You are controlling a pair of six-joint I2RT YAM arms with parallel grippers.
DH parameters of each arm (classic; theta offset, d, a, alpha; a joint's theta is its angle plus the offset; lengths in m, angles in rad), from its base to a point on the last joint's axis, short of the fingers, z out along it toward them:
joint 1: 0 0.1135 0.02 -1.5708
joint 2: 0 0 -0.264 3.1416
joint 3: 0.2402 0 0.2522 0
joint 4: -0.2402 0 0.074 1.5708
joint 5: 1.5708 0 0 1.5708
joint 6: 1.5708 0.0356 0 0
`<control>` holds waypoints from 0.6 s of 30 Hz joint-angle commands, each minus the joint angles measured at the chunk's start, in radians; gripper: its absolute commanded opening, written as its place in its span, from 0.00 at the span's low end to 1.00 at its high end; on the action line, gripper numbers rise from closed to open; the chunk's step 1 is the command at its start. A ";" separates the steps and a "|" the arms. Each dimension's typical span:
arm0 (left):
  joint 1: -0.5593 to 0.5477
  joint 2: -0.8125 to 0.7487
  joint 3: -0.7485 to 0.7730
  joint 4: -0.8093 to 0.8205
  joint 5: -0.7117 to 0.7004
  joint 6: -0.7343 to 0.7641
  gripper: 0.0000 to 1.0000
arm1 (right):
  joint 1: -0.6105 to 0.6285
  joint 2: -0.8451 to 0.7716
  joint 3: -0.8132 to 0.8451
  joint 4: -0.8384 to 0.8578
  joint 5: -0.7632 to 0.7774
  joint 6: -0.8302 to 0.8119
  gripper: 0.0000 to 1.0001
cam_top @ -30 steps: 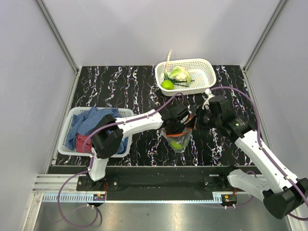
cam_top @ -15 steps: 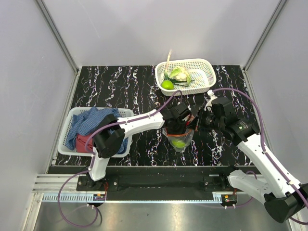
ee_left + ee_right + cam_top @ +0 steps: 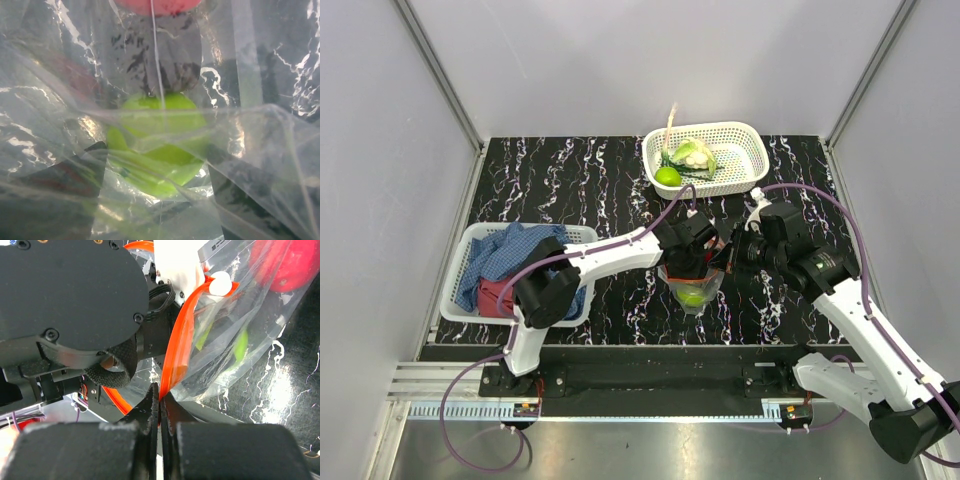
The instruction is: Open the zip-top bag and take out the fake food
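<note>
The zip-top bag (image 3: 694,290) hangs between my grippers, its orange-red zip strip (image 3: 182,335) open in a loop. My right gripper (image 3: 161,397) is shut on the strip's edge; it sits right of the bag in the top view (image 3: 728,256). My left gripper (image 3: 688,255) is at the bag's mouth, pointing down. Through the plastic its dark fingers (image 3: 65,185) stand apart on either side of a lime-green fruit (image 3: 155,145); I cannot tell if they touch it. A red piece (image 3: 285,265) is also in the bag.
A white basket (image 3: 750,135) at the back holds a lime-green fruit (image 3: 667,176), a cabbage-like piece (image 3: 692,155) and a green onion. Another white basket (image 3: 455,290) at the left holds blue and red cloths (image 3: 510,262). Grey walls stand on both sides.
My left gripper has moved a little at the bag's mouth. My right gripper has barely moved and still holds the zip strip.
</note>
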 commanded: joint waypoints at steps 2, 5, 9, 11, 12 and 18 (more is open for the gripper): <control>0.000 0.043 -0.038 0.054 0.037 -0.011 0.83 | -0.005 -0.029 -0.005 -0.001 -0.022 -0.018 0.00; 0.011 0.042 -0.026 0.066 0.067 0.003 0.72 | -0.005 -0.039 -0.016 -0.009 -0.018 -0.021 0.00; 0.024 0.007 0.004 0.060 0.055 0.015 0.42 | -0.005 -0.055 -0.014 -0.026 -0.007 -0.030 0.00; 0.029 -0.015 0.034 0.040 0.042 0.027 0.36 | -0.004 -0.064 -0.010 -0.035 -0.001 -0.038 0.00; 0.029 -0.021 0.046 0.031 0.037 0.029 0.34 | -0.005 -0.067 -0.008 -0.036 0.002 -0.040 0.00; 0.029 -0.082 0.120 -0.039 0.006 0.041 0.03 | -0.005 -0.121 -0.037 -0.066 0.025 -0.046 0.00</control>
